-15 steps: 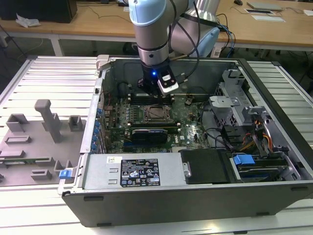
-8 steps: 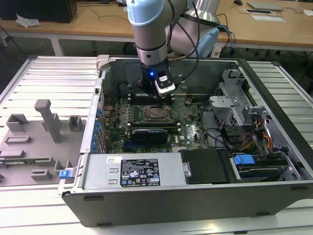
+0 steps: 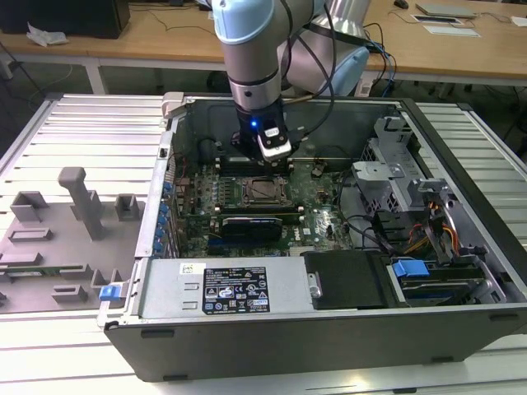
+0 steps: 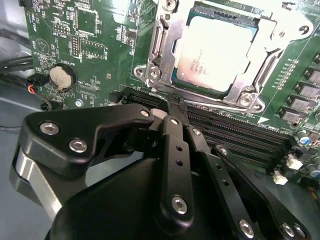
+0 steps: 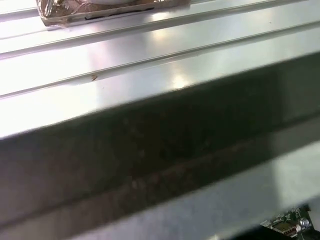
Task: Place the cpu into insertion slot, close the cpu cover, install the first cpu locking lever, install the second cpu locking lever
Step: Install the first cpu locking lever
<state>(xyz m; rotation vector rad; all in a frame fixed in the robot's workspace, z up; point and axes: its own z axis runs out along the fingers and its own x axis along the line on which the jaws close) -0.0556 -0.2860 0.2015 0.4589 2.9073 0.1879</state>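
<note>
Nearest the lens in the second wrist view: black pincer [image 4: 174, 105], linkages and screw heads up close, fingertips drawn together with no gap. Nothing visible between them; cannot tell whether the tips touch anything below. Tips just beside the near edge of the insertion slot [image 4: 227, 14], above long black memory slots [image 4: 240, 135].

Largest of all, in the exterior view: slatted metal bench [image 3: 66, 140], carrying an open computer case [image 3: 247, 337] laid on its side. Grey fixture block [image 3: 74, 214] on the bench at the exterior view's left, right beside the case. Pale blue robot arm [image 3: 251, 41] reaching straight down into the case, pincer [image 3: 276, 164] low over the green motherboard [image 3: 313, 197], just beyond the insertion slot as that view looks. Silver power supply [image 3: 222, 288] along the case's near wall.

Pale ribbed metal surface [image 5: 150, 45] and a dark blurred band [image 5: 150, 150] in the first wrist view.

Back on the motherboard [image 4: 90, 45] in the second wrist view: cpu cover [image 4: 164, 62] lying flat on the insertion slot, its silvery frame resting over the chip's edges. Seated inside, framed by the cover's window: cpu [image 4: 215, 50], pale silver-grey top facing up, level with the frame. Same chip in the exterior view [image 3: 263, 191], mid-board.

Smallest: round coin battery [image 4: 61, 76], well apart from the slot.
</note>
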